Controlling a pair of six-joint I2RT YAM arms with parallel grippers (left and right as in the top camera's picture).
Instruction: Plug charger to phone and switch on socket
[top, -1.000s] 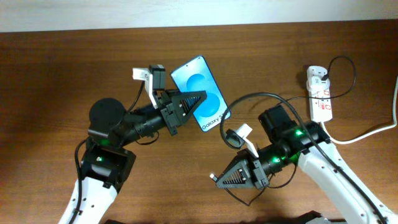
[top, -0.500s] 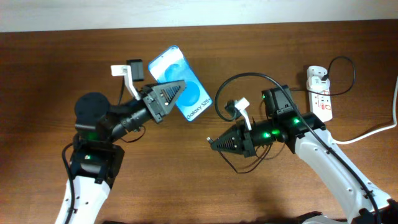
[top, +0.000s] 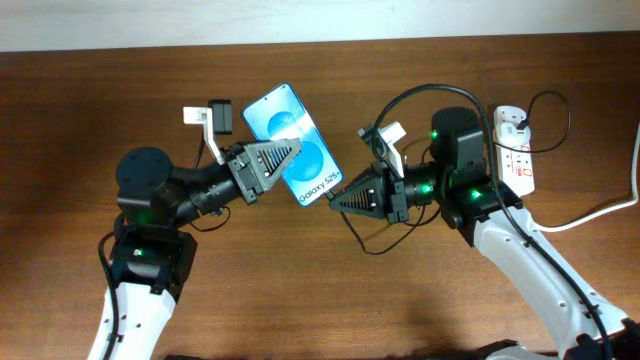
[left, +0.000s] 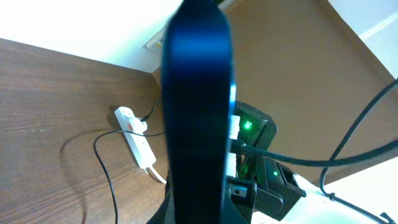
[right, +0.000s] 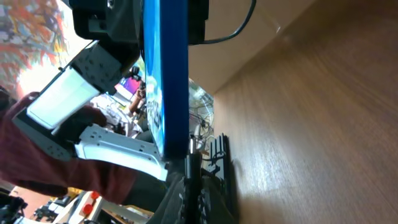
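your left gripper (top: 276, 160) is clamped on the phone (top: 312, 168), holding it up off the wooden table (top: 450, 310) left of centre, with the blue screen facing the overhead camera and the "galaxy s25" end pointing right and near. in the left wrist view the phone (left: 199, 93) shows only as a dark edge-on slab filling the middle.

your right gripper (top: 338, 198) has its fingers closed on the charger's plug (right: 191, 167). the black cable (top: 405, 95) loops up and over the right arm. compared with half a second ago, this gripper has moved up and away from the near side, and it now sits just beside the phone's near-right end. a second ago it was well apart, much nearer the table's front edge. the phone has slid a little right and near since the last frame.

in the right wrist view the plug tip is right at the phone's (right: 165, 74) lower edge. you cannot tell whether it is in the port.

the socket (top: 515, 150) lies at the far right where it was, its thick white cord (top: 600, 212) trailing off to the right.
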